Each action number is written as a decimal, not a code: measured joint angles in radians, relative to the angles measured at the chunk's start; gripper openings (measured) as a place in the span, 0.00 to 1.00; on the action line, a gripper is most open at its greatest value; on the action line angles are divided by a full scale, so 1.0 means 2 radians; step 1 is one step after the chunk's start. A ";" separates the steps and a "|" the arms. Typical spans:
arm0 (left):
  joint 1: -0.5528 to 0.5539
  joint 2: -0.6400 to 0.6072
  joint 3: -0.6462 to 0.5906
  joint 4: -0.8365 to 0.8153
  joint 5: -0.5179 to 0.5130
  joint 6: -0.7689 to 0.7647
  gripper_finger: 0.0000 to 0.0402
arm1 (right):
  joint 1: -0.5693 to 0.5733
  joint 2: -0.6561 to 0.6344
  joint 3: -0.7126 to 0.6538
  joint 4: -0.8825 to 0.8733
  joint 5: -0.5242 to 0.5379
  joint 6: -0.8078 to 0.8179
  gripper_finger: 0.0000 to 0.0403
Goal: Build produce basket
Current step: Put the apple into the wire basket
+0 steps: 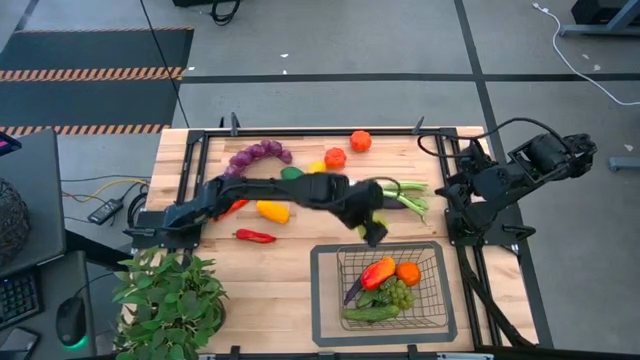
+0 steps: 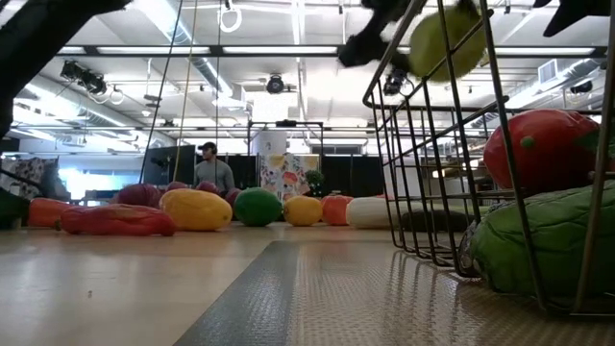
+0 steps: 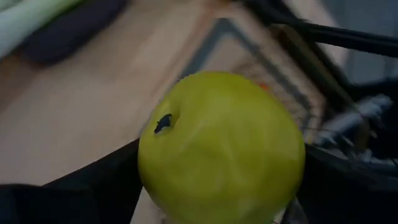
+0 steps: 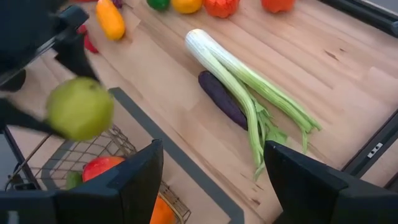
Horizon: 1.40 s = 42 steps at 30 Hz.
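Note:
My left gripper (image 1: 374, 228) reaches across the table and is shut on a round yellow-green fruit (image 3: 221, 146) in the air over the far left corner of the wire basket (image 1: 322, 300). The fruit also shows in the right wrist view (image 4: 81, 109) and the low view (image 2: 447, 43). The basket holds a red pepper (image 1: 378, 270), an orange tomato (image 1: 407, 272), green grapes (image 1: 399, 294) and a cucumber (image 1: 370, 313). My right gripper (image 4: 211, 186) is open and empty at the table's right edge. My left gripper pinches the round green fruit between its two fingers (image 3: 93, 186), one on each opposite side of it (image 3: 149, 168). The fingers come slanting down from the table's left. The fruit is lifted clear, above the basket's rim, its stem dimple (image 3: 163, 123) toward the wrist camera.
Loose produce lies behind the basket: a leek (image 1: 405, 195) and an eggplant (image 4: 224, 99), purple grapes (image 1: 258, 155), two tomatoes (image 1: 347, 149), a lime (image 1: 291, 173), a yellow pepper (image 1: 272, 211), a red chili (image 1: 255, 236). A potted plant (image 1: 170, 295) stands at the near left corner.

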 joint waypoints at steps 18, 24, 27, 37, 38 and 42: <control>-0.103 -0.003 -0.002 0.076 -0.052 0.179 0.88 | 0.000 -0.001 0.000 0.002 -0.057 -0.064 0.70; -0.110 -0.003 -0.002 0.069 -0.059 0.200 0.88 | 0.000 -0.001 0.000 0.003 -0.059 -0.061 0.70; -0.106 -0.003 -0.002 0.092 -0.058 0.203 0.88 | 0.000 -0.001 0.000 0.003 -0.059 -0.060 0.70; -0.082 -0.004 -0.002 0.080 -0.057 0.139 0.88 | 0.000 0.000 0.000 0.003 -0.054 -0.022 0.70; -0.081 -0.004 -0.002 0.074 -0.057 0.144 0.88 | 0.000 0.000 0.000 0.003 -0.051 -0.022 0.70; -0.079 -0.004 -0.002 0.073 -0.056 0.155 0.88 | 0.000 0.000 0.000 0.003 -0.041 -0.012 0.70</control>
